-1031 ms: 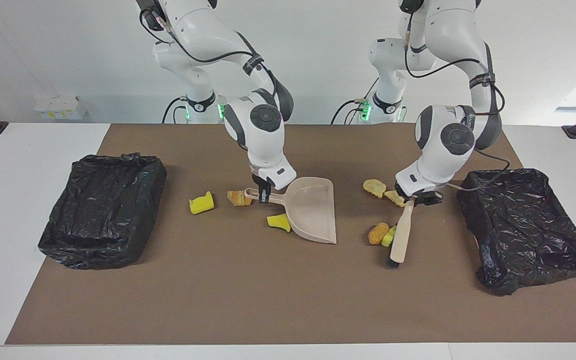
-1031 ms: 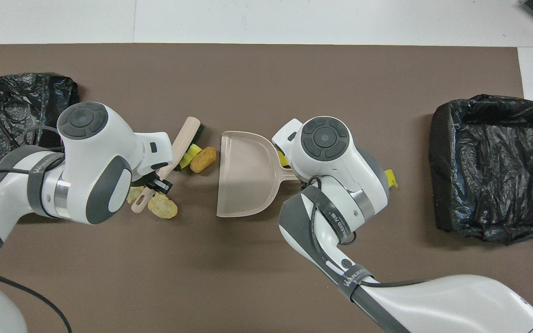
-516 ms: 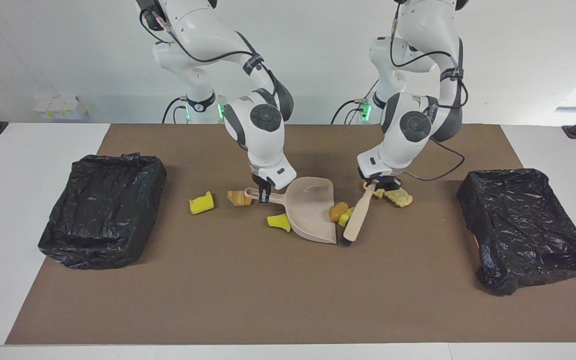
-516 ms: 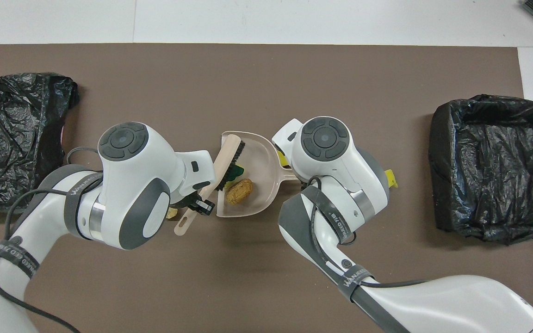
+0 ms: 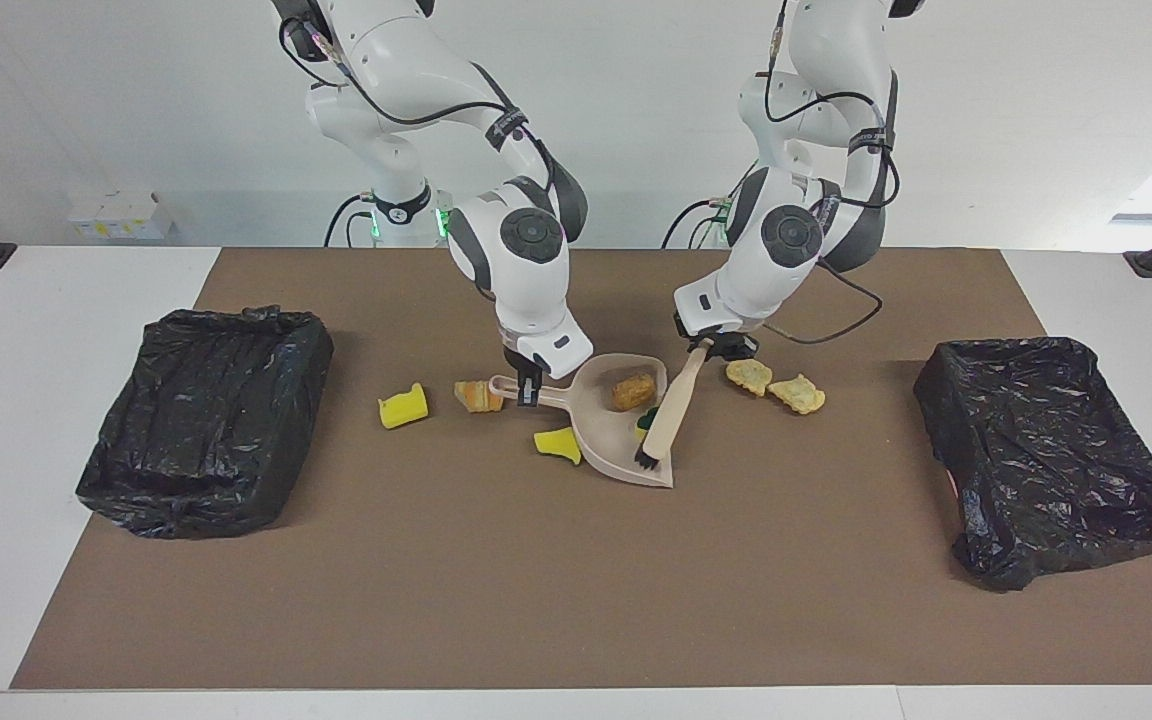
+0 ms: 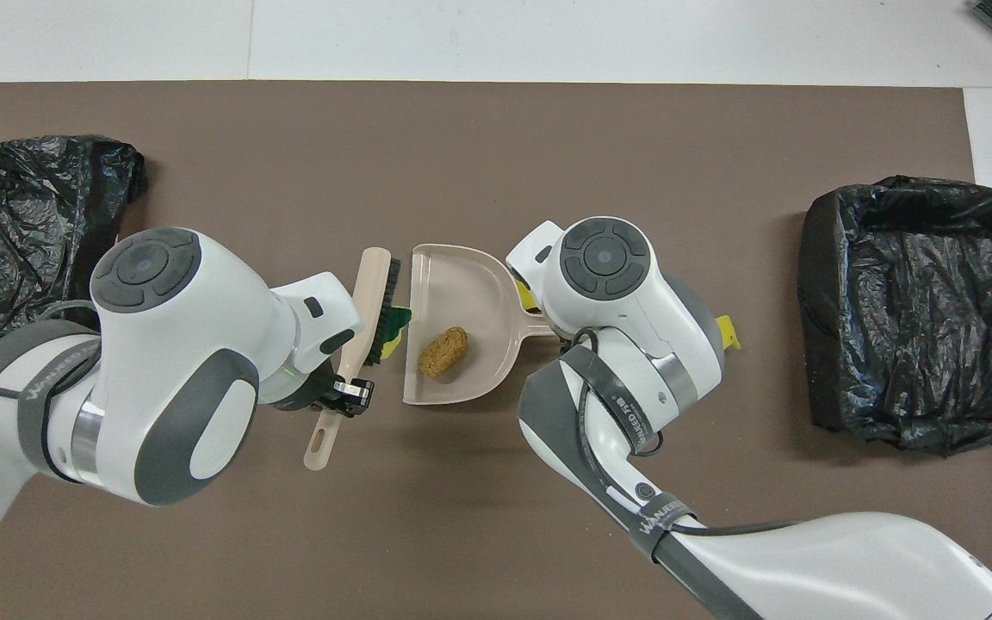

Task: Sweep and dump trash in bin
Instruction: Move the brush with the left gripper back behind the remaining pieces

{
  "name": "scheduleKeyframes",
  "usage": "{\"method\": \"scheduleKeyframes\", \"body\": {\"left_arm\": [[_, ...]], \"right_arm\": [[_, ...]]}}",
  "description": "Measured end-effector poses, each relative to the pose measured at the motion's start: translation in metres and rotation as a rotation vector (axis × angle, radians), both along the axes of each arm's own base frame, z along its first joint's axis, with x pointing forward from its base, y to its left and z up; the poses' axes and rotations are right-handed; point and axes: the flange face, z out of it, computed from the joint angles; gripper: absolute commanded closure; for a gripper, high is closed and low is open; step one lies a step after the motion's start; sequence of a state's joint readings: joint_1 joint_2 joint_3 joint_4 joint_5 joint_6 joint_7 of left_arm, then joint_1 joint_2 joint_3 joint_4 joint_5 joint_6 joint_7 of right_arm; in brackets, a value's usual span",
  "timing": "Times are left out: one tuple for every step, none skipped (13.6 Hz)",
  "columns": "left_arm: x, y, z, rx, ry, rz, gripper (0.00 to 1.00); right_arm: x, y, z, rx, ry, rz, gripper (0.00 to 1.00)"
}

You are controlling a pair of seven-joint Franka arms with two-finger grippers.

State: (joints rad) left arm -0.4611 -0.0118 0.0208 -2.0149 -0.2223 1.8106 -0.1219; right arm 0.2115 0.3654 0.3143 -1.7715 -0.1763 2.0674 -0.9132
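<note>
My right gripper (image 5: 528, 386) is shut on the handle of the beige dustpan (image 5: 626, 452), which rests on the mat. A tan lump of trash (image 5: 633, 390) (image 6: 444, 351) lies inside the pan (image 6: 453, 275). My left gripper (image 5: 711, 346) is shut on the handle of the beige brush (image 5: 671, 408) (image 6: 371, 301), whose bristles stand at the pan's mouth against a yellow-green piece (image 5: 648, 418) (image 6: 390, 342). Two tan pieces (image 5: 748, 375) (image 5: 798, 394) lie toward the left arm's end. A yellow sponge (image 5: 403, 406), a bread chunk (image 5: 477, 396) and a yellow chunk (image 5: 558, 444) lie around the pan's handle.
A black-lined bin (image 5: 201, 420) (image 6: 918, 310) sits at the right arm's end of the brown mat. A second black-lined bin (image 5: 1051, 450) (image 6: 22, 232) sits at the left arm's end. White table borders the mat.
My left gripper swept the brush toward the right arm's end, pushing the tan lump and the yellow-green piece to the dustpan; the lump now lies inside. The right arm held still.
</note>
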Motion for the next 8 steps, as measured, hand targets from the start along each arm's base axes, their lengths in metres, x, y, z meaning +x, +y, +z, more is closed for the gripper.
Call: {"method": "scheduleKeyframes", "body": {"left_arm": [[-0.005, 0.005, -0.005, 0.011, 0.015, 0.024, 1.0], [-0.009, 0.016, -0.012, 0.022, 0.033, 0.052, 1.0], [-0.011, 0.032, -0.021, 0.031, 0.052, 0.084, 1.0], [-0.012, 0.05, -0.027, 0.035, 0.063, 0.117, 1.0], [-0.012, 0.069, -0.033, 0.035, 0.062, 0.156, 1.0], [-0.011, 0.085, -0.037, 0.032, 0.052, 0.191, 1.0], [-0.01, 0.102, -0.042, 0.029, 0.038, 0.23, 1.0], [-0.01, 0.118, -0.045, 0.027, 0.031, 0.266, 1.0]], "right_arm": [[0.0, 0.0, 0.0, 0.0, 0.0, 0.0, 1.0], [0.0, 0.0, 0.0, 0.0, 0.0, 0.0, 1.0], [0.0, 0.0, 0.0, 0.0, 0.0, 0.0, 1.0], [0.0, 0.0, 0.0, 0.0, 0.0, 0.0, 1.0], [0.0, 0.0, 0.0, 0.0, 0.0, 0.0, 1.0], [0.0, 0.0, 0.0, 0.0, 0.0, 0.0, 1.0], [0.0, 0.0, 0.0, 0.0, 0.0, 0.0, 1.0], [0.0, 0.0, 0.0, 0.0, 0.0, 0.0, 1.0]]}}
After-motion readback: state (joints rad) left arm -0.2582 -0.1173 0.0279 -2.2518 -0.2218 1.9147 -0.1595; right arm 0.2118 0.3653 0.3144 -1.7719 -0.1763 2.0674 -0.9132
